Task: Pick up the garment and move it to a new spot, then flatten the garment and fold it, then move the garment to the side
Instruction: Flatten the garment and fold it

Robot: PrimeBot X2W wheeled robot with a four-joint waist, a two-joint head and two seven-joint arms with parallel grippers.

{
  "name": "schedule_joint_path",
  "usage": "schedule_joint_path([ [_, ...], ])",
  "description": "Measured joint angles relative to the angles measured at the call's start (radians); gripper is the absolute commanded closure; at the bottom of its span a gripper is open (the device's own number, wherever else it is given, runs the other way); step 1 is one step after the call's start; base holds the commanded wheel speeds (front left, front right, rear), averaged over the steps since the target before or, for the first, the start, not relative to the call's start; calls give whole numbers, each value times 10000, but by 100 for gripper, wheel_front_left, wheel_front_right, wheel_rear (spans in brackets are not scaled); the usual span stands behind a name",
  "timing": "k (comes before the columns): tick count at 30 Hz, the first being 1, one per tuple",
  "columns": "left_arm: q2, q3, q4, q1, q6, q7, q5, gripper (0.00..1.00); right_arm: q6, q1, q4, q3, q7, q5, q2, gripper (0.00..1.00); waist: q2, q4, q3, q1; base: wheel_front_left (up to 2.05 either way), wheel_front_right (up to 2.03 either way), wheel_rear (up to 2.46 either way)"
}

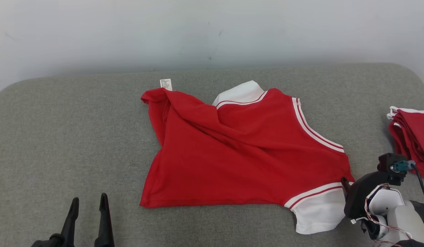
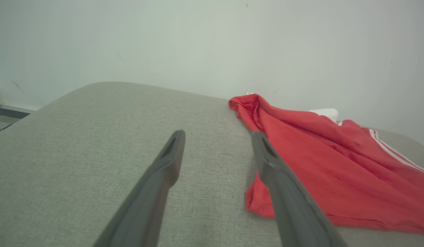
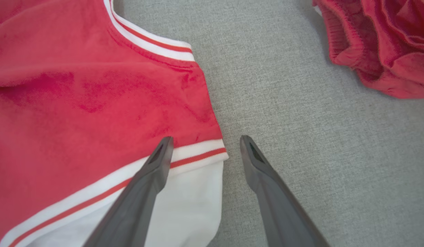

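Note:
The garment [image 1: 243, 154] is a red shirt with white sleeves and red-and-white striped trim, lying rumpled on the grey padded surface [image 1: 78, 120]. A fold runs across its upper part and a white label sticks out at its far left corner. My left gripper [image 1: 89, 202] stands open near the front edge, left of the shirt's lower corner [image 2: 256, 202], with nothing between its fingers. My right gripper [image 3: 205, 142] hangs open just over the shirt's right sleeve cuff [image 3: 198, 156], one finger above the cloth, the other above bare fabric.
A pile of several folded red garments [image 1: 412, 142] sits at the right edge, close to my right arm [image 1: 380, 202]. A pale wall [image 1: 212, 31] rises behind the surface. Bare grey padding stretches left of the shirt.

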Motion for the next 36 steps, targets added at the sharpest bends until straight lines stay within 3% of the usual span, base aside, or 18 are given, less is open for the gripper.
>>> schedule_joint_path([
  [11,2,117,-61,-292,-151,0,142,0,-2,-1492,2196,-591,-704,-199,-226,0,1,270,606,0,0,0,0],
  [13,0,119,-73,-362,-182,0,155,0,-2,-1745,2449,-593,-832,-221,-244,54,0,319,741,0,0,0,0],
  [14,0,113,-71,-400,-184,0,157,0,-2,-1868,2552,-573,-897,-244,-257,100,1,347,802,0,0,0,0],
  [36,0,17,-21,-745,-255,0,150,0,-2,-4407,3975,-251,-3120,-274,-240,100,1,991,1275,0,0,0,0],
])
